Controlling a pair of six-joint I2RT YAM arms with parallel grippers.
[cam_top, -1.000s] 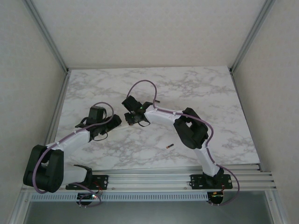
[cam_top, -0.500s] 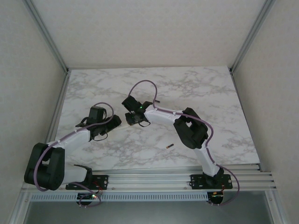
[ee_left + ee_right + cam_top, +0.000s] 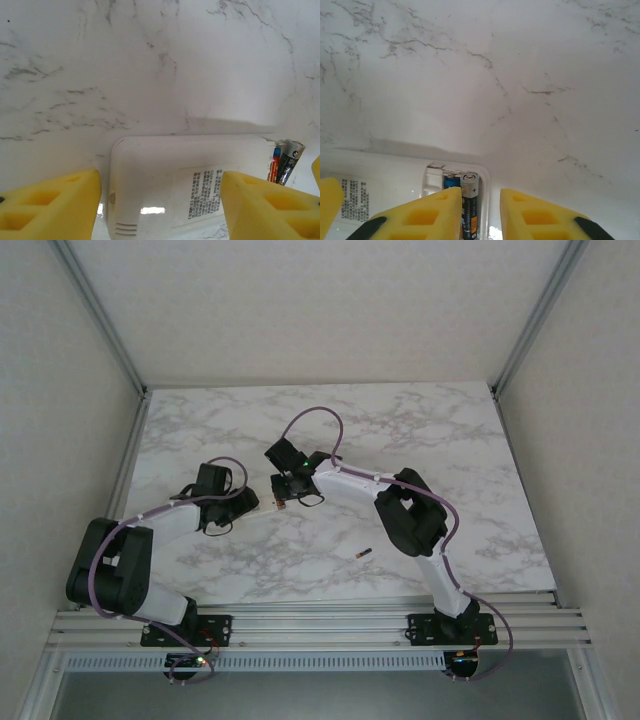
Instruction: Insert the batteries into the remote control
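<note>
Two batteries (image 3: 470,205) sit in the open compartment (image 3: 432,176) of the remote (image 3: 165,170), low in my right wrist view, with my right gripper (image 3: 480,194) slightly parted astride one, my left gripper (image 3: 160,190) spread wide over the remote, and a third battery (image 3: 362,554) lying loose at lower centre of the overhead view.

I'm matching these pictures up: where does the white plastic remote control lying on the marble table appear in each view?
Top external: the white plastic remote control is a pale sliver left of centre.
Left wrist: it lies at bottom centre.
Right wrist: it lies at bottom left.
Shared landmark, both wrist views: the dark cylindrical battery in the remote's open end compartment.
</note>
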